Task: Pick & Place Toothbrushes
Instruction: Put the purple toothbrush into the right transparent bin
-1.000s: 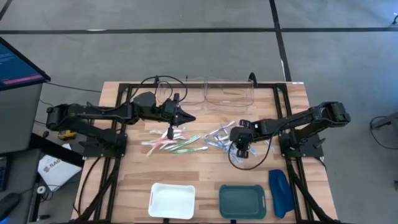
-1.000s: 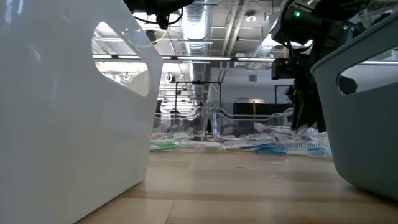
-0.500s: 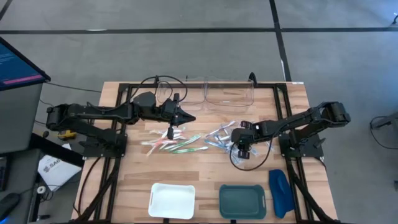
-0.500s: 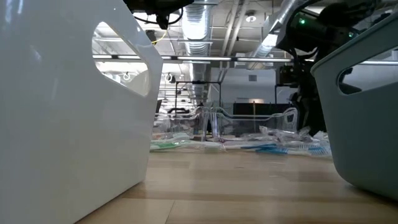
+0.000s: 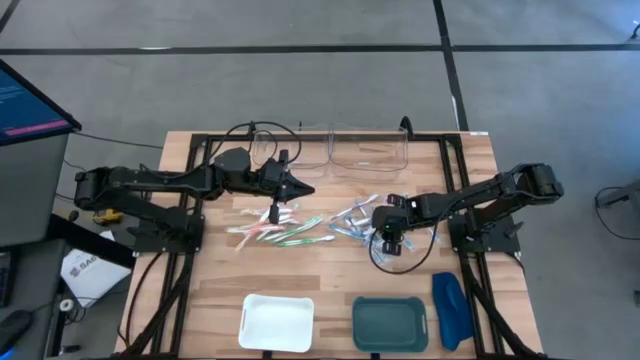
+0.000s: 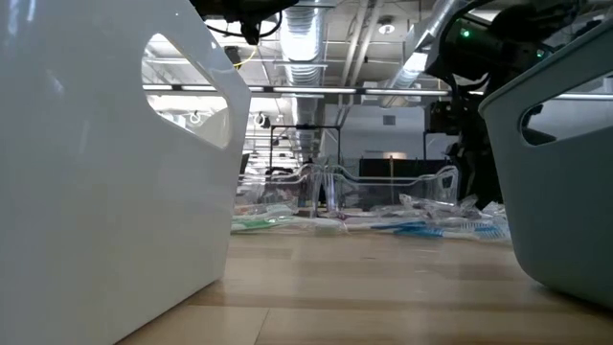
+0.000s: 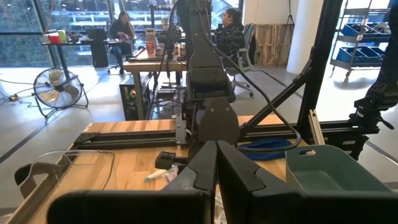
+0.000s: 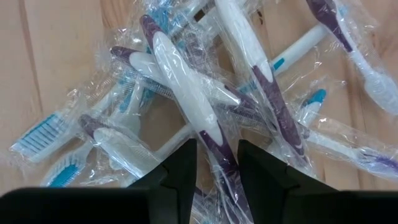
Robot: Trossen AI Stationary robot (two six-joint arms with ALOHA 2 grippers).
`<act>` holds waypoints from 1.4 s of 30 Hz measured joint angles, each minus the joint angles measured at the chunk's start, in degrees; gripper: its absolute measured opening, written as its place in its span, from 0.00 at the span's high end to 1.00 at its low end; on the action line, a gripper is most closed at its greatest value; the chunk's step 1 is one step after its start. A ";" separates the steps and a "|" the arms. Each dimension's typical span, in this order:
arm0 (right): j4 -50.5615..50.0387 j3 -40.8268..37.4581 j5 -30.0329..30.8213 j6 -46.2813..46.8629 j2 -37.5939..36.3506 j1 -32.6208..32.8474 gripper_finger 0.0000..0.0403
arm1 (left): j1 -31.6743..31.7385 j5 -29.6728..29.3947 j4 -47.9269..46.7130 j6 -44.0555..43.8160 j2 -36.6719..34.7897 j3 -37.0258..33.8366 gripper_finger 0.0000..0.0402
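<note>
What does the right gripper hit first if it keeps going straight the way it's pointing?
Likely the white-and-purple wrapped toothbrush lying between the right gripper fingers, on top of the pile of wrapped toothbrushes. The jaws stand partly open around it; how far it still is cannot be told.

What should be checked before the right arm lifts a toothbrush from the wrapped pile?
1. Right gripper over the wrapped toothbrushes: ok.
2. One white-and-purple toothbrush runs between its jaws: ok.
3. Jaws fully closed on it: cannot tell; they stand apart on either side.
4. Chosen brush free of neighbours: not ok; other wrapped brushes cross and overlap it.
5. Teal bin unobstructed at the near table edge: ok.
6. Left gripper clear of the pile, jaws shut, above the pink and green brushes: ok.
</note>
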 joint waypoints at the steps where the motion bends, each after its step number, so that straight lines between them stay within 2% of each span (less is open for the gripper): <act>1: -0.10 0.13 0.00 0.19 0.00 0.00 0.73 | 0.00 0.00 0.00 0.00 0.00 0.00 0.98; 9: -2.41 3.31 -0.02 0.93 0.00 0.04 0.74 | 0.00 0.00 -0.26 0.00 0.00 0.00 0.98; 18: -5.03 3.77 -0.46 1.19 0.00 0.19 0.89 | 0.02 0.00 -0.39 -0.02 0.00 0.00 0.98; 23: -5.48 3.77 -0.48 1.19 0.00 0.98 0.91 | 0.00 0.00 -0.39 -0.04 0.00 0.00 0.98; 27: -5.36 3.77 -0.50 1.19 0.00 1.03 0.87 | 0.02 0.00 -0.40 -0.04 0.00 0.00 0.98; 37: -5.02 3.77 -0.61 1.17 0.00 1.01 0.66 | 0.01 0.01 -0.42 -0.07 0.00 0.00 0.98; 42: -5.04 3.77 -0.59 1.14 0.00 0.73 0.60 | 0.01 0.00 -0.44 -0.09 0.00 0.00 0.98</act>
